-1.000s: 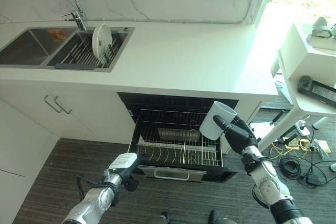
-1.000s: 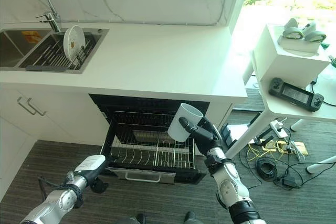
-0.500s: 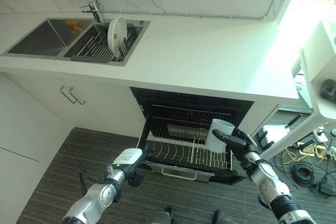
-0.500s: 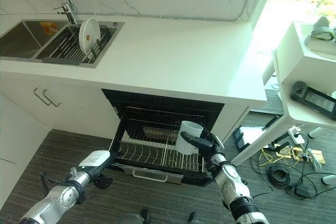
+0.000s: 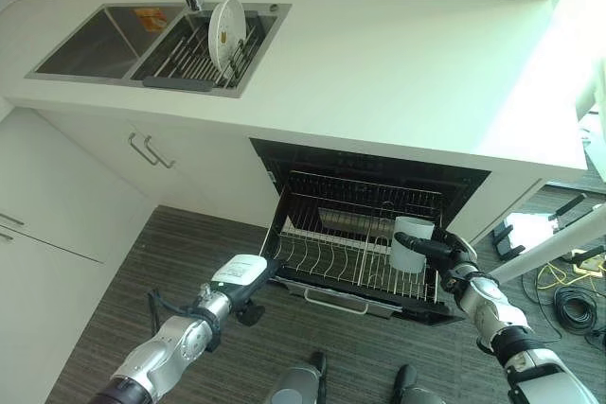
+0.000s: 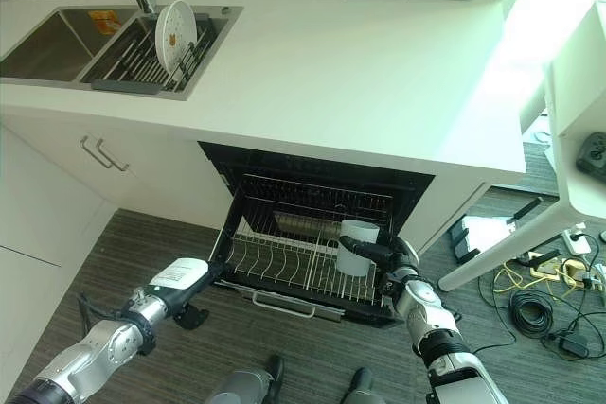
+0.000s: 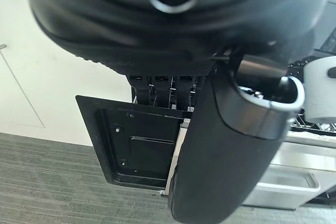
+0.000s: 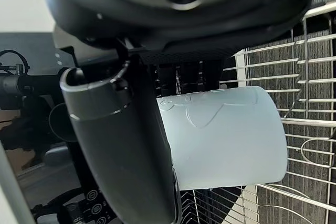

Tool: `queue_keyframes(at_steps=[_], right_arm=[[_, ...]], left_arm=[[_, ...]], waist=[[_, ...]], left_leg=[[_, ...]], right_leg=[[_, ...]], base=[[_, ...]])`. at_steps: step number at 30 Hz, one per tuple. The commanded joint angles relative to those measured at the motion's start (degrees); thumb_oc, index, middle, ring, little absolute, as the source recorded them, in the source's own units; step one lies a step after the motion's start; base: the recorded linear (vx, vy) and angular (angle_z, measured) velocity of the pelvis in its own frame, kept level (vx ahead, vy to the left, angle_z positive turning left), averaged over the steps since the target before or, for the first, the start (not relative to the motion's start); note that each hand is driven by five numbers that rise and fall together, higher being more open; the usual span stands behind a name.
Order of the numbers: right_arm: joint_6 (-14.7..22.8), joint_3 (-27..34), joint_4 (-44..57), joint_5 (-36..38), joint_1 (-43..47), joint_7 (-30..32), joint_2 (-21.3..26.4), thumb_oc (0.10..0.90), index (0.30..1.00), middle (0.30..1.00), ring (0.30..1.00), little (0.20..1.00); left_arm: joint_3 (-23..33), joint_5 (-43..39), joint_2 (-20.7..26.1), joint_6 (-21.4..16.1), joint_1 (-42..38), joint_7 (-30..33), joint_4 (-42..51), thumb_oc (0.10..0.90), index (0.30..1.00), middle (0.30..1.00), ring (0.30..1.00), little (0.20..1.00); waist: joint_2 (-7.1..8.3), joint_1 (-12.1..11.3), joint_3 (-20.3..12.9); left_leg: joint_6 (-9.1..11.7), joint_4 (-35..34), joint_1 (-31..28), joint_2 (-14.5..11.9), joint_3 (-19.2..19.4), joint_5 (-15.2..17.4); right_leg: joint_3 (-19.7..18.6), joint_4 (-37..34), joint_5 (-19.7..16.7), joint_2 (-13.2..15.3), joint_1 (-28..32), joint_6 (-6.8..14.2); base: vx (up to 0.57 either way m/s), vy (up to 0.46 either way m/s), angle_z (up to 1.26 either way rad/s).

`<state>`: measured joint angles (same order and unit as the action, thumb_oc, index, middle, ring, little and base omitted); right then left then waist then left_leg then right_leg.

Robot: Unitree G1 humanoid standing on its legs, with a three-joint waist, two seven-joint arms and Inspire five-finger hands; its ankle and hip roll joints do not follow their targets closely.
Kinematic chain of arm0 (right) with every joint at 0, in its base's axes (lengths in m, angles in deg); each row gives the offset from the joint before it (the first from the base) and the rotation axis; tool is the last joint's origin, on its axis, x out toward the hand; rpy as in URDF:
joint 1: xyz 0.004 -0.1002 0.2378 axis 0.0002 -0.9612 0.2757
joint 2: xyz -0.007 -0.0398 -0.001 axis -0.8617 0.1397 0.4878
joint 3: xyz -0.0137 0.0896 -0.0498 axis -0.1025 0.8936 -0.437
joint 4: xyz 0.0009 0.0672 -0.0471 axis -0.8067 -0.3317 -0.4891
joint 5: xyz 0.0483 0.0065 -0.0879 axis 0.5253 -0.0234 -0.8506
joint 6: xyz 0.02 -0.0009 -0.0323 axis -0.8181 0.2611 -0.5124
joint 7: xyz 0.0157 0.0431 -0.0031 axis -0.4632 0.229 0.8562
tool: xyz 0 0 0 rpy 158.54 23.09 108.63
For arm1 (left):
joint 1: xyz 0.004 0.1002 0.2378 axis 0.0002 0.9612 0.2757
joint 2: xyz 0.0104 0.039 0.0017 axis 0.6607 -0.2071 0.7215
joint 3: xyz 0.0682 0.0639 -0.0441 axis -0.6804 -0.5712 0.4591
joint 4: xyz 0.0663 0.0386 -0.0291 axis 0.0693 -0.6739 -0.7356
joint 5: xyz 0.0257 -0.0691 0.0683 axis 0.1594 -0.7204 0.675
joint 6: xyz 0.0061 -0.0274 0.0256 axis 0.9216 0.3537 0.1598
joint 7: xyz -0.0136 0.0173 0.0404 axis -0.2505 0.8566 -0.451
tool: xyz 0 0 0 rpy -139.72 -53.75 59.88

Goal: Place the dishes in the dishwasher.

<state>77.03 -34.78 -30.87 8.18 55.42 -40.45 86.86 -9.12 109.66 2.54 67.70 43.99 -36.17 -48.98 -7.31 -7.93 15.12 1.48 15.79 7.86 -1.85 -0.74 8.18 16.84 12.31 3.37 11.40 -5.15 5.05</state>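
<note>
White mug [image 5: 411,244], one, one plate [image 5: 226,23]

Two jointed silver-grey metal arms end in dark hands, the left hand [image 5: 248,283] capped with a white cover, the right hand [image 5: 449,251] black with glossy moulded fingers.

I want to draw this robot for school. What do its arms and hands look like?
Both arms are shiny silver-grey, built from rounded segments with dark bands at the joints. The left hand is dark with a flat white cover on top and a small label on it. The right hand is dark too. Up close, each hand has a thick, rounded dark thumb with a silvery ring at its base.
</note>
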Motion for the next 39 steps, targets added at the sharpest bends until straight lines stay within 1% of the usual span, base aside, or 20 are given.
queue_keyframes(at_steps=[1, 5, 10, 15, 18, 21, 23, 24, 26, 30, 33, 39], right_arm=[[3.52, -0.28, 2.16, -1.09, 6.29, -0.91, 2.01, 0.4, 0.3, 0.3, 0.3, 0.3], [3.08, -0.61, 1.2, -0.25, 7.43, -1.85, 2.07, 0.4, 0.3, 0.3, 0.3, 0.3], [2.63, -1.01, 0.63, -1.53, 7.75, -0.87, 1.86, 0.4, 0.3, 0.3, 0.3, 0.3], [2.31, -1.11, -0.88, -3.79, 9.53, 2.02, 2.13, 0.4, 0.3, 0.3, 0.3, 0.3], [2.75, -1.46, -1.64, -6.78, 9.91, 4.37, 2.13, 0.4, 0.3, 0.3, 0.3, 0.3], [3.75, -2.02, -2.3, -11.29, 9.71, 8.01, 1.98, 0.4, 0.3, 0.3, 0.3, 0.3], [3.73, -2.25, -2.47, -12.59, 9.51, 9.34, 1.94, 0.4, 0.3, 0.3, 0.3, 0.3], [3.86, -2.35, -2.59, -14.11, 8.87, 10.78, 1.94, 0.8, 0.9, 0.9, 0.9, 0.9], [3.81, -2.53, -2.55, -15.66, 8.58, 13.0, 2.1, 0.8, 0.9, 0.9, 0.9, 0.9], [3.88, -2.5, -2.78, -16.68, 8.63, 15.59, 2.3, 0.8, 0.9, 0.9, 0.9, 0.9], [3.4, -2.74, -3.04, -18.87, 9.1, 19.16, 2.51, 0.8, 0.9, 0.9, 0.9, 0.9], [2.98, -3.15, -2.13, -20.46, 9.25, 22.72, 2.46, 0.8, 0.9, 0.9, 0.9, 0.9]], left_arm=[[0.9, -1.7, 3.65, -0.94, -1.6, 1.08, 5.91, 0.8, 0.9, 0.9, 0.9, 0.9], [0.19, -2.69, 3.62, -0.9, -2.26, 1.22, 5.87, 0.8, 0.9, 0.9, 0.9, 0.9], [-0.27, -2.9, 3.23, -0.44, -1.64, 1.18, 6.5, 0.8, 0.9, 0.9, 0.9, 0.9], [-1.13, -3.46, 2.91, -0.27, -1.98, 2.2, 6.79, 0.8, 0.9, 0.9, 0.9, 0.9], [-1.75, -3.42, 2.5, 0.31, -2.25, 2.89, 6.87, 0.8, 0.9, 0.9, 0.9, 0.9], [-2.14, -3.5, 2.13, 0.57, -2.59, 4.01, 6.57, 0.8, 0.9, 0.9, 0.9, 0.9], [-2.23, -3.55, 1.97, 0.7, -2.78, 4.2, 6.56, 0.8, 0.9, 0.9, 0.9, 0.9], [-2.23, -3.54, 1.77, 0.86, -2.75, 4.4, 6.6, 0.8, 0.9, 0.9, 0.9, 0.9], [-2.26, -3.68, 1.77, 1.03, -2.8, 4.45, 6.75, 0.8, 0.9, 0.9, 0.9, 0.9], [-2.45, -3.66, 1.65, 1.0, -2.9, 4.82, 6.54, 0.8, 0.9, 0.9, 0.9, 0.9], [-2.63, -3.69, 1.46, 0.95, -2.97, 5.33, 6.2, 0.8, 0.9, 0.9, 0.9, 0.9], [-2.79, -3.59, 1.19, 1.4, -2.93, 5.61, 6.46, 0.8, 0.9, 0.9, 0.9, 0.9]], waist=[[1.47, -0.14, -2.72], [0.77, 0.08, -1.67], [-0.12, 0.35, -1.09], [-1.01, 0.54, -0.34], [-1.46, 0.79, 0.16], [-1.98, 1.1, 0.7], [-2.17, 1.17, 0.86], [-2.39, 1.34, 0.99], [-2.64, 1.51, 1.13], [-2.88, 1.63, 1.34], [-3.19, 1.77, 1.53], [-3.37, 1.9, 1.65]], left_leg=[[0.46, 1.4, 1.91, -0.9, 2.46, 3.14], [0.35, 1.4, 2.22, -0.46, 2.37, 2.94], [0.33, 1.4, 2.1, -0.04, 2.37, 2.86], [0.25, 1.4, 2.61, 0.37, 2.54, 2.78], [0.2, 1.4, 2.92, 0.51, 2.72, 2.66], [0.06, 1.4, 3.2, 0.74, 2.86, 2.6], [0.02, 1.4, 3.25, 0.8, 2.94, 2.61], [-0.01, 1.4, 3.29, 0.84, 3.09, 2.58], [-0.06, 1.4, 3.33, 0.9, 3.23, 2.6], [-0.1, 1.4, 3.49, 0.99, 3.39, 2.68], [-0.11, 1.4, 3.69, 1.11, 3.56, 2.73], [-0.11, 1.4, 3.68, 1.08, 3.81, 2.75]], right_leg=[[-2.99, 4.88, 6.74, 2.8, -0.86, 3.71], [-3.16, 4.88, 6.74, 2.75, -1.01, 3.46], [-3.46, 4.88, 6.72, 2.81, -1.11, 3.36], [-3.72, 4.88, 6.65, 2.98, -1.77, 3.4], [-3.87, 4.88, 6.49, 3.06, -2.13, 3.43], [-4.08, 4.88, 6.35, 3.15, -2.47, 3.44], [-4.11, 4.88, 6.3, 3.24, -2.55, 3.48], [-4.15, 4.88, 6.24, 3.35, -2.6, 3.52], [-4.23, 4.88, 6.11, 3.47, -2.69, 3.59], [-4.36, 4.88, 6.04, 3.6, -2.94, 3.7], [-4.54, 4.88, 5.99, 3.64, -3.27, 3.77], [-4.69, 4.88, 5.99, 3.6, -3.35, 3.76]], base=[[-0.03, 0.038, 0.13], [-0.01, 0.043, 0.1], [0.02, 0.051, 0.01], [-0.03, 0.053, -0.03], [-0.03, 0.046, -0.1], [-0.04, 0.049, -0.01], [-0.02, 0.04, 0.01], [-0.02, 0.047, 0.01], [-0.02, 0.038, 0.01], [0.0, 0.0, 0.0], [-0.01, 0.007, 0.0], [0.0, 0.0, 0.0]])
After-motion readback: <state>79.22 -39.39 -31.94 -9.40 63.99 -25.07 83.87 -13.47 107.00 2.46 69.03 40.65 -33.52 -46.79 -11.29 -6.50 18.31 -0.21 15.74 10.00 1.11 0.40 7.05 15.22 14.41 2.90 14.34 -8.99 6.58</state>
